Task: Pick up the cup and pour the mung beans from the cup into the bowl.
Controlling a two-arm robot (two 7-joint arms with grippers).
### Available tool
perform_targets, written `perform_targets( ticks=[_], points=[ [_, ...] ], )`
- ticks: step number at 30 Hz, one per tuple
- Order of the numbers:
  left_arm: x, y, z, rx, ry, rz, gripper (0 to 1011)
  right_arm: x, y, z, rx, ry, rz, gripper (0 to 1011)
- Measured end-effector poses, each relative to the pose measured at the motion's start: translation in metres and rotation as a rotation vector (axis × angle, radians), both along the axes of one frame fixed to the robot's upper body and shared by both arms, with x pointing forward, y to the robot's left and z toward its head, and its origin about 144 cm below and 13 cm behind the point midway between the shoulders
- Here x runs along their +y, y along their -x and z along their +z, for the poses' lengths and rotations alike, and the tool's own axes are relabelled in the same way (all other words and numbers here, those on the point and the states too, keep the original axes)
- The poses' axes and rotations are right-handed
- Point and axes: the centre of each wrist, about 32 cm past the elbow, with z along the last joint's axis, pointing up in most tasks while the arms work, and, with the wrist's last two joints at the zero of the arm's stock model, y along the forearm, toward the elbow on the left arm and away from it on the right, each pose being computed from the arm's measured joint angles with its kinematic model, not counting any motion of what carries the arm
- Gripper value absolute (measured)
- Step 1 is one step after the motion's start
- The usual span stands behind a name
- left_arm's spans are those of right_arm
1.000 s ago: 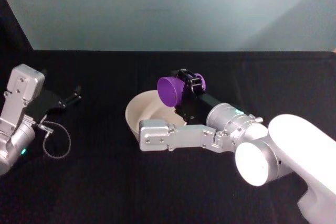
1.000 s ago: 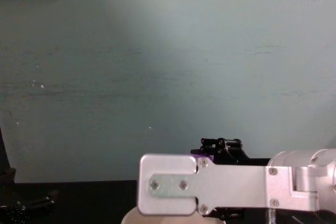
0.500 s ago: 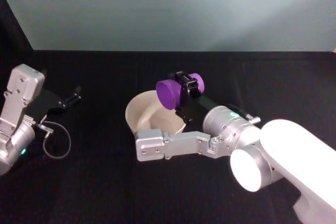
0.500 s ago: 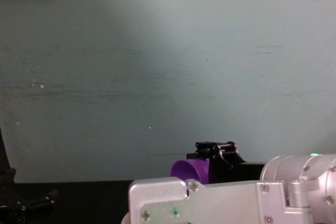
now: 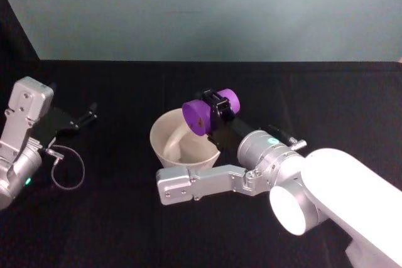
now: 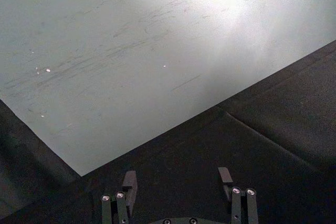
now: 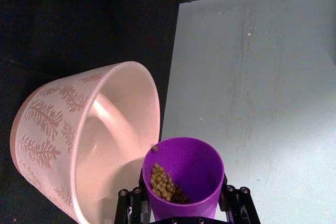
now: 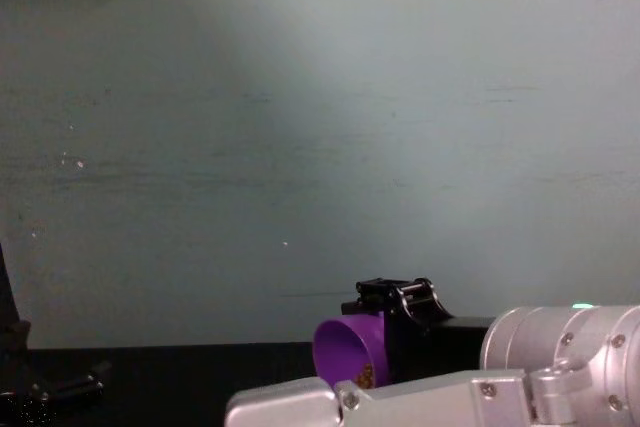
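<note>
A pale green wall point(image 5: 188, 10) stands behind a black table point(image 5: 125, 230) that runs the full width of the scene

The right arm point(image 5: 326, 186) reaches in from the near right towards the middle of the table. A wide pale bowl point(image 5: 169, 149) sits there, just left of the arm's wrist; its outer side bears a leaf pattern

The left gripper point(image 6: 177, 182) is parked at the far left of the table, well apart from the bowl, its fingers spread with nothing between them. A thin cable loop point(image 5: 66, 171) hangs beside that arm

The right gripper point(image 5: 217, 106) is raised above the far right rim of the bowl, its fingers clamped on either side of the purple cup point(image 5: 200, 116). The cup is held tipped over on its side, its mouth turned left towards the bowl and its base sticking out past the fingers to the back right

Mung beans point(image 7: 163, 179) lie heaped on the lower inside of the cup, close to its lip, and one bean point(image 7: 155, 149) sits right at the lip, over the bowl
</note>
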Motion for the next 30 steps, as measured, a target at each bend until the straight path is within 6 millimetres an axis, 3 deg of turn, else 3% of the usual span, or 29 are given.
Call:
perform_targets(
  ticks=[30],
  points=[
    [0.0,0.0,0.0,0.0,0.0,0.0,1000,0.0041,0.0012,-0.0026,-0.046,0.061,0.006,722]
  ],
)
